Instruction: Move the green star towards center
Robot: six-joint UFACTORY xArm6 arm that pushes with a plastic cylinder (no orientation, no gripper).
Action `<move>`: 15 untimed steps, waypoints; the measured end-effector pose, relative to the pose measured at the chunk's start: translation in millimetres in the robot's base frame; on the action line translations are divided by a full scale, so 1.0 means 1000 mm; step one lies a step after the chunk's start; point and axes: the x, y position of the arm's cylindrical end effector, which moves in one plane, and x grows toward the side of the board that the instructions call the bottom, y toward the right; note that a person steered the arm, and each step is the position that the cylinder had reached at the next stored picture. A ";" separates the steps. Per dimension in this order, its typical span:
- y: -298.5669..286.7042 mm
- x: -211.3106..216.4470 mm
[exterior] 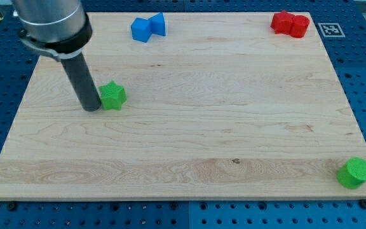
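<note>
Tip lined up behind the star
My tip (91,108) touches the green star (113,95) on its left; no jaws here; next, push rightward toward the board's centre

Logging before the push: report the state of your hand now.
No hand: my tip holds nothing; it sits on the board against the view's left side of the green star.

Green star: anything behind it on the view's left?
My tip stands right against the green star on its left side. The rod covers the board directly behind itself; nothing else shows there.
</note>
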 end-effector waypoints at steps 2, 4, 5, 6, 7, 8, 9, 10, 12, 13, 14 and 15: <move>0.008 -0.030; 0.008 -0.026; 0.013 -0.010; 0.031 -0.007; 0.050 -0.012; 0.065 -0.029; 0.079 -0.048; 0.095 -0.064; 0.126 -0.063; 0.137 -0.056; 0.139 -0.055; 0.139 -0.055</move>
